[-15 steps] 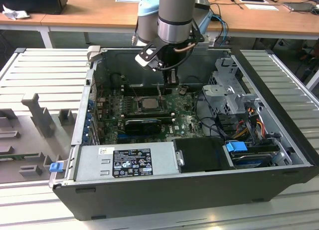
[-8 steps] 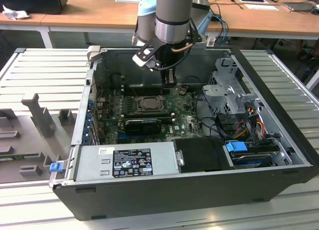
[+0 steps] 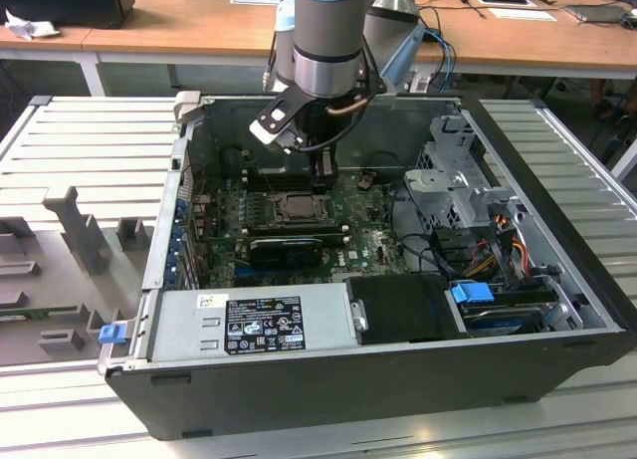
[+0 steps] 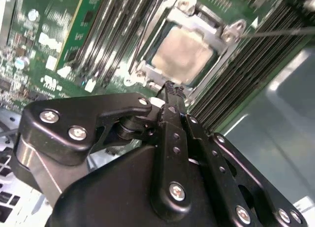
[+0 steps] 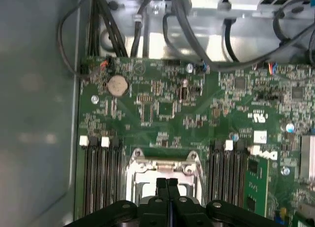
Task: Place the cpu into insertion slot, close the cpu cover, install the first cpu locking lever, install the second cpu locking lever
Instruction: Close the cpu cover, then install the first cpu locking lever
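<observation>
The gripper (image 4: 170,89) had its two fingers pressed together with nothing between them, and its tip hung just above the near edge of the cpu cover (image 4: 202,25). Directly ahead of the tip lay the cpu (image 4: 184,54), its pale metal face showing through the cover's window. It looked seated in the insertion slot (image 3: 284,218), with the silvery frame lying down around it, though whether the frame was fully latched could not be told. By its look the cpu was thin, light and rigid, with a smooth face that would slip under a pad. Its hidden underside was probably delicate, so it was best pinched by two opposite edges and never pressed on the face. The cover looked like stiff sheet metal on a hinge, best pushed on the frame itself. Beyond the far corner of the cover ran a thin metal rod (image 4: 275,32), likely a locking lever, which was probably springy and best caught near its free end. To either side of the gripper stood long memory slots (image 5: 98,178) on the green circuit board (image 5: 162,113), and the computer case (image 3: 557,180) was all around. By count there were one cpu, one cover, one slot, one rod clearly made out, two banks of memory slots and one gripper
</observation>
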`<control>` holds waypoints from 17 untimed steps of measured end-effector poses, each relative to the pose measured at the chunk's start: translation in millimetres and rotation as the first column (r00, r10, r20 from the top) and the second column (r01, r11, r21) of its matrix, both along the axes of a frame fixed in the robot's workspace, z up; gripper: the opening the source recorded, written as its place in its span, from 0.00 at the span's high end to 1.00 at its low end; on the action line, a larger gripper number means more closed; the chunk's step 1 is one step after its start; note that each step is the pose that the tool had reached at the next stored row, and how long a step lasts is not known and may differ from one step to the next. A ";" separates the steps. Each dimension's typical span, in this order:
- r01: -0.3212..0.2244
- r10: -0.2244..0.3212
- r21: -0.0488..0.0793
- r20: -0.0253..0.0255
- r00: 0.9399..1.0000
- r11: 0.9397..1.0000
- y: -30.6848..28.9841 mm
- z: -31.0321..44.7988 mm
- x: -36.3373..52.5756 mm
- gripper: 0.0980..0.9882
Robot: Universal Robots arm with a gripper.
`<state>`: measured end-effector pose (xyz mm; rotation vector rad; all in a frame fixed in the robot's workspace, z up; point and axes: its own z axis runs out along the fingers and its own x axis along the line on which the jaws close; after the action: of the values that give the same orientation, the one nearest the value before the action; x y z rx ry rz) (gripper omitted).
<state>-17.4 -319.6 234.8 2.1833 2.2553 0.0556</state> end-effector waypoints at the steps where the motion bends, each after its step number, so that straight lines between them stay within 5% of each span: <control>1: 0.000 0.000 0.000 0.000 1.000 1.000 0.0 -0.2 -2.5 0.99; 8: 0.000 0.000 0.002 0.000 1.000 1.000 0.0 -0.9 -20.3 0.99; 17: 0.000 0.000 0.002 0.000 1.000 1.000 0.0 3.9 -22.7 0.99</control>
<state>-40.0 -319.6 238.7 2.1845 2.2565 0.0583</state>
